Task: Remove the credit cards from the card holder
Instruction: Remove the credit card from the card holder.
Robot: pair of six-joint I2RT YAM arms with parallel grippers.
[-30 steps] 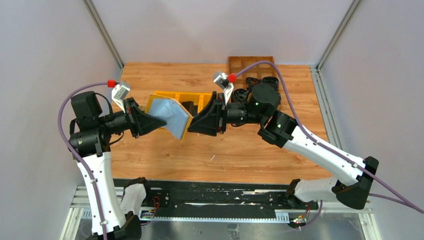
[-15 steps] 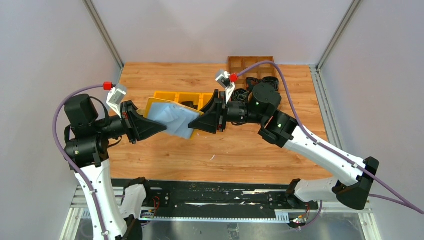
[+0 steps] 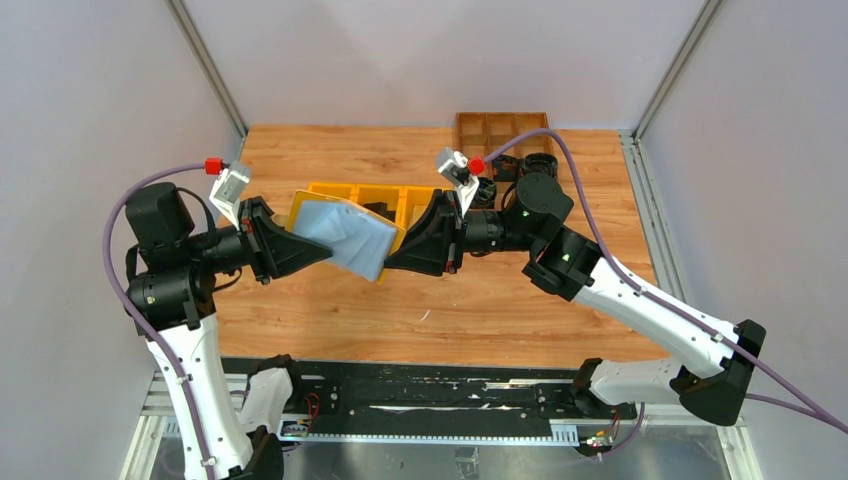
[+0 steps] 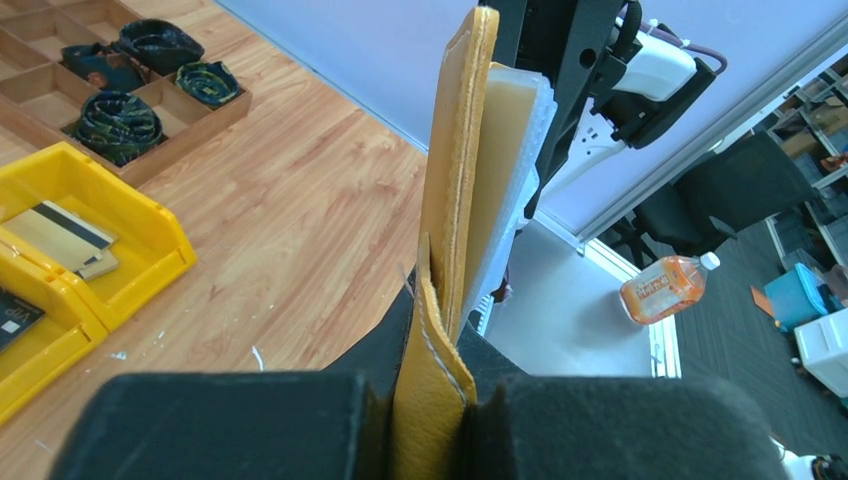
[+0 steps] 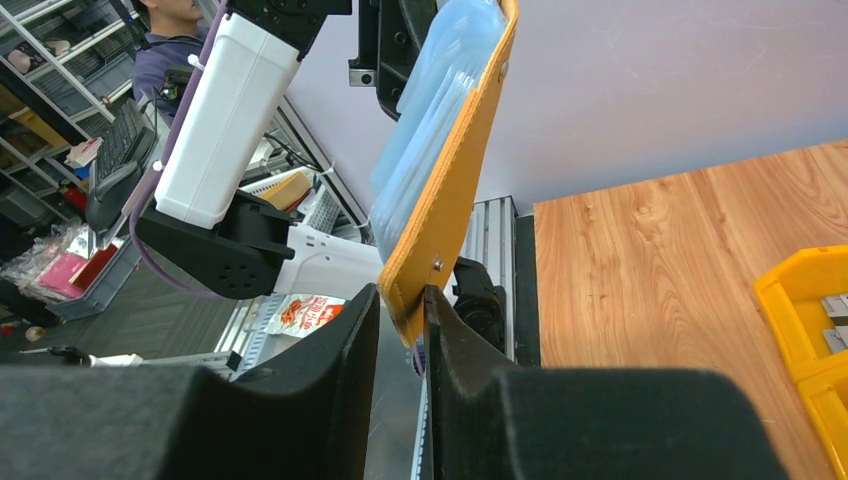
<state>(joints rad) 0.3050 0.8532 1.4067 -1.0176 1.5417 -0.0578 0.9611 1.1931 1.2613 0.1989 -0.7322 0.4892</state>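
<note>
Card holder [image 3: 345,238] is seen held off the bench [image 3: 500,300], left of centre in the top view, silver-blue face tilted upward. It is spanned between both grippers.

Left gripper [image 3: 325,252] is clamped on the holder's left edge. In the left wrist view the tan leather [image 4: 460,150] is pinched at bottom centre and rises edge-on.

Right gripper [image 3: 392,262] is closed narrowly on the opposite lower corner. In the right wrist view the holder [image 5: 450,190] stands up from between the fingers [image 5: 340,350].

Yellow bins [image 3: 372,196] are noted just behind the holder. Two credit cards [image 4: 62,236] are seen lying in one bin.
</note>
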